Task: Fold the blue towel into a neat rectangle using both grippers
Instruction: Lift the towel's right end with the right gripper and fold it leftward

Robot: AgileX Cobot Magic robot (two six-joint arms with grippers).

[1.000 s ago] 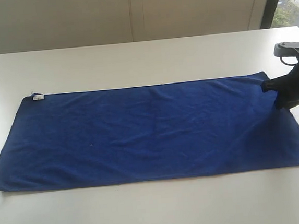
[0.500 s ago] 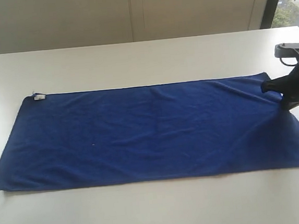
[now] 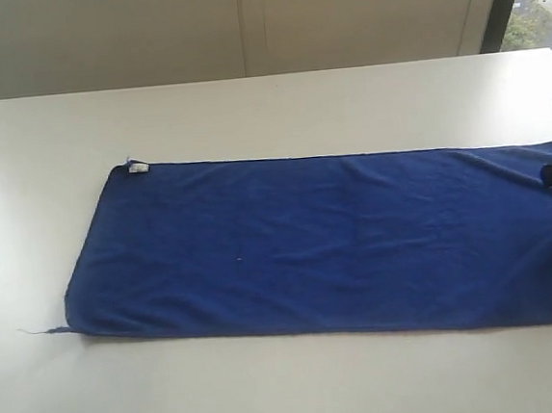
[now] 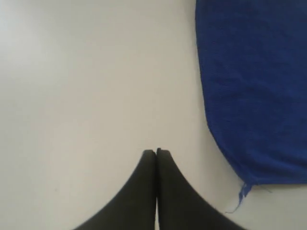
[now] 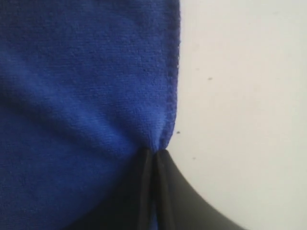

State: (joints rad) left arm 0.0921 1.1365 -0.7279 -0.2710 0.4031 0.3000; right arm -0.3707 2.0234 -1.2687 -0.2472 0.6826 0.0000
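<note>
Left gripper point(image 4: 156, 154) is pressed shut on nothing, just off the threaded corner of the blue towel point(image 3: 327, 241), which lies flat on the table point(image 3: 248, 103). Right gripper point(image 5: 154, 154) pinches the towel's right-end hem. Lift gently and keep that edge square.

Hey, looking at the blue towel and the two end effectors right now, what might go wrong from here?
1. The right end effector pinches only the very hem of the blue towel, so the cloth may slip out on lifting.
2. The left end effector is shut over bare table, off the towel; a one-sided pull would likely skew or bunch it.
</note>
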